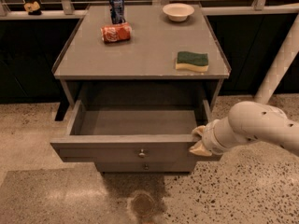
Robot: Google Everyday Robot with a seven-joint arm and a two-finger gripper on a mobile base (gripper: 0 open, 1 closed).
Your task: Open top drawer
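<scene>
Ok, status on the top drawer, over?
Top drawer pulled well out. Gripper at its right front corner. Sponge, bowl, blue can, red can on cabinet top, not in the way.
</scene>
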